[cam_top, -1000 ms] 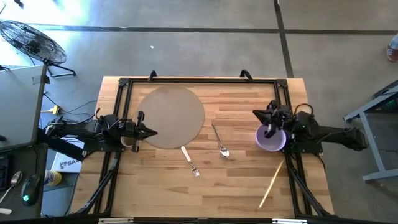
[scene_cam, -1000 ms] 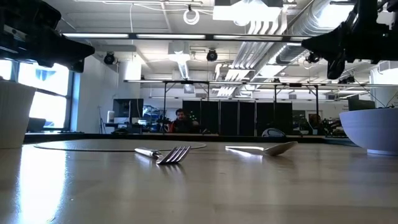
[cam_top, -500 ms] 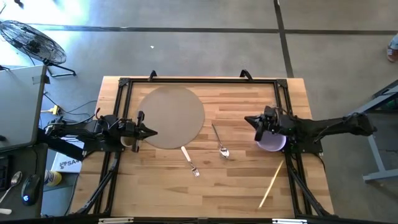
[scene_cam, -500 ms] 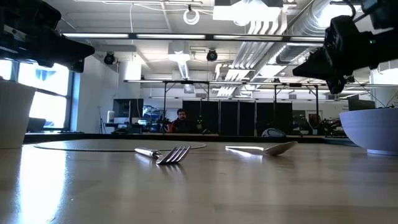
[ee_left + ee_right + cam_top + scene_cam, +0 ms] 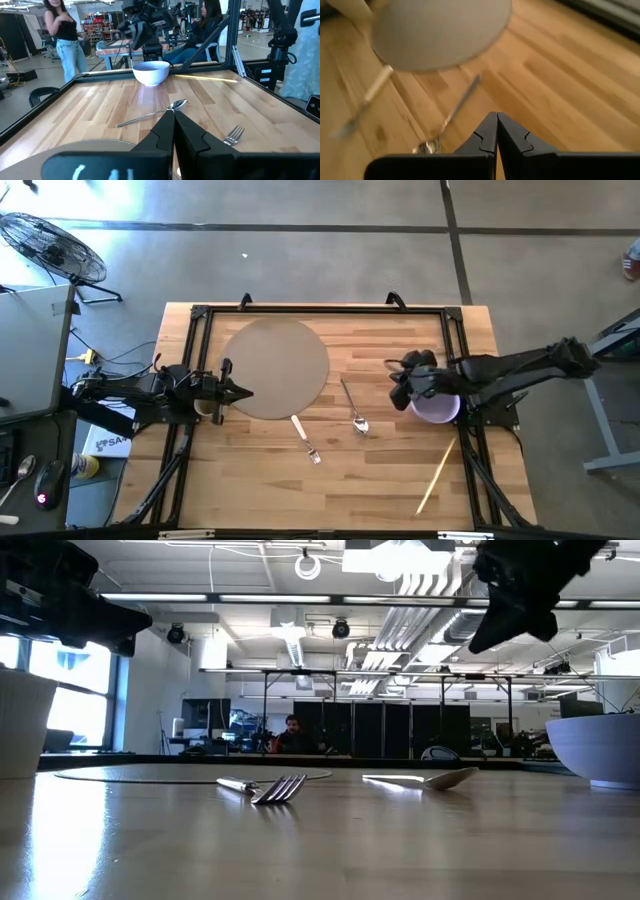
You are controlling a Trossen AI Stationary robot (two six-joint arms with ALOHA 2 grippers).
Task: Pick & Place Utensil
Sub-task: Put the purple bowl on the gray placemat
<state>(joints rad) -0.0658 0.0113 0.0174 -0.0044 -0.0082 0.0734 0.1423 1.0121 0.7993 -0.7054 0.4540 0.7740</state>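
A metal spoon (image 5: 352, 406) lies flat on the wooden table, bowl end toward the near edge; it also shows in the low view (image 5: 425, 779). A fork (image 5: 305, 440) with a pale handle lies flat left of it. A round tan mat (image 5: 275, 367) lies at the far left. My right gripper (image 5: 396, 383) is shut and empty, raised above the table between the spoon and a white bowl (image 5: 437, 404). My left gripper (image 5: 246, 392) is shut and empty at the mat's left near edge.
A long pale stick (image 5: 438, 473) lies at the near right. A black frame (image 5: 320, 310) runs round the table. A white cup (image 5: 22, 720) stands at the left by the left arm. People show in the room beyond the table.
My right gripper has gone from over the white bowl toward the table's left, toward the spoon, and has sunk in the low view, its arm stretching out. Spoon, fork and bowl stay where they were.
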